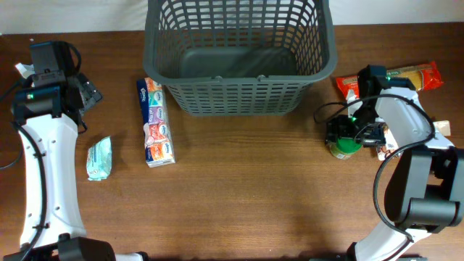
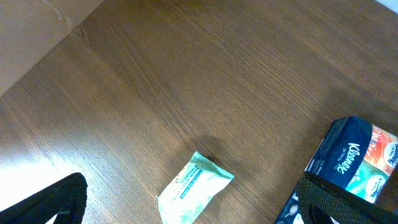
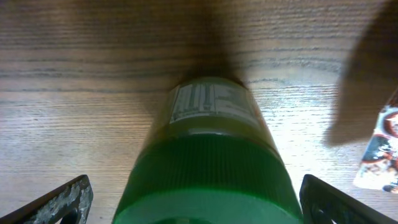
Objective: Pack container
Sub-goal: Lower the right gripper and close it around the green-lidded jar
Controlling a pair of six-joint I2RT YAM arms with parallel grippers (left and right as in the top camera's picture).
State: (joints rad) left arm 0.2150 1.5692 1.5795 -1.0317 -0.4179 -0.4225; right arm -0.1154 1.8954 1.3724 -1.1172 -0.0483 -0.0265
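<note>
1. The basket (image 1: 239, 101) stood at the far middle of the desk (image 1: 254, 203), well apart from the left arm.
2. The right end effector (image 1: 349, 133) hung over a green-lidded jar (image 3: 211, 149) to the right of the basket. From the wrist view we saw its fingers (image 3: 59, 202) spread wide on either side of the lid, with a gap showing at the left one.
3. The basket's tall lattice wall rose between the jar and the basket's floor.
4. A red packet (image 1: 406, 77) lay just behind the right arm, and a small printed packet (image 3: 380, 146) lay near the jar.
5. The left end effector (image 2: 186, 208) hovered over the desk's far left, wide open and holding nothing.
6. A wipes packet (image 1: 99, 158) lay flat on the near side of it, apart from everything else.
7. A tissue pack (image 1: 156, 122) lay lengthwise just left of the basket, its far end close to the basket's front left corner.
</note>
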